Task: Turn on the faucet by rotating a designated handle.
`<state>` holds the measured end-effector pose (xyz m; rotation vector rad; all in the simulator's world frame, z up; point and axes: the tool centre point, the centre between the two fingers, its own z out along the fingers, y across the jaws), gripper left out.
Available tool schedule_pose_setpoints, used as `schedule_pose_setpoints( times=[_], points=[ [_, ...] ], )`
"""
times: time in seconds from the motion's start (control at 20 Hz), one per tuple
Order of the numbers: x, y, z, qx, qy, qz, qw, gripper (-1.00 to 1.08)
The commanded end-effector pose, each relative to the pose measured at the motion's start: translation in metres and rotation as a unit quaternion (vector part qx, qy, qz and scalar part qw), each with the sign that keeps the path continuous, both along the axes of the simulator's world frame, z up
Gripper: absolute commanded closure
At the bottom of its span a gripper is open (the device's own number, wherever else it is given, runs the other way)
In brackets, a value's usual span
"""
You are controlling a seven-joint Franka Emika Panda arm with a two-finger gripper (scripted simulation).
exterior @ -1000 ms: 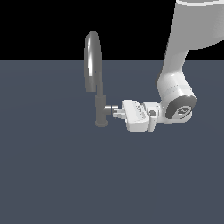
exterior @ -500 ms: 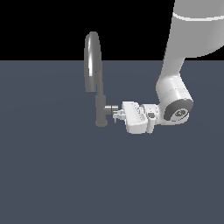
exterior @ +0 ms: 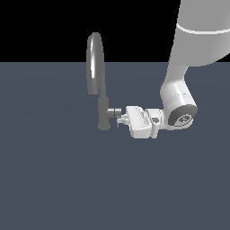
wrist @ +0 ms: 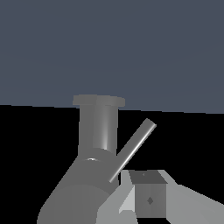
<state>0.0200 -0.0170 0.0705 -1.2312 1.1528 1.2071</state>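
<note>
In the exterior view the grey faucet (exterior: 103, 112) stands on the dark floor, its arched spout (exterior: 94, 63) rising above the post. The handle (exterior: 114, 111) is a short stub jutting from the post toward the exterior view's right. My white gripper (exterior: 120, 119) lies level and reaches in from that side, its fingertips right at the stub's end. In the wrist view the handle stub (wrist: 74, 197) is close up, its thin lever pin (wrist: 133, 148) slanting past the post (wrist: 98, 131). One finger (wrist: 148, 199) sits just beside the pin. The fingers look shut, with nothing between them.
The arm's wrist and forearm (exterior: 179, 94) come down from the upper part of the exterior view's right. A flat dark grey floor (exterior: 67, 179) spreads around the faucet's round base (exterior: 104, 127).
The gripper has edged slightly lower over the last second. The faucet and its handle look the same.
</note>
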Motion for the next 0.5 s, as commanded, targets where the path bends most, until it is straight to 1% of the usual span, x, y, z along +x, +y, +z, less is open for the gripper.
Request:
schedule_pose_setpoints(
  times=[0.0,0.45],
  points=[
    [0.007,0.002,-0.018,-0.007,0.007,-0.008,0.9999,1.08],
    [0.015,0.004,-0.044,-0.01,0.019,-0.01,0.9997,1.08]
  ],
)
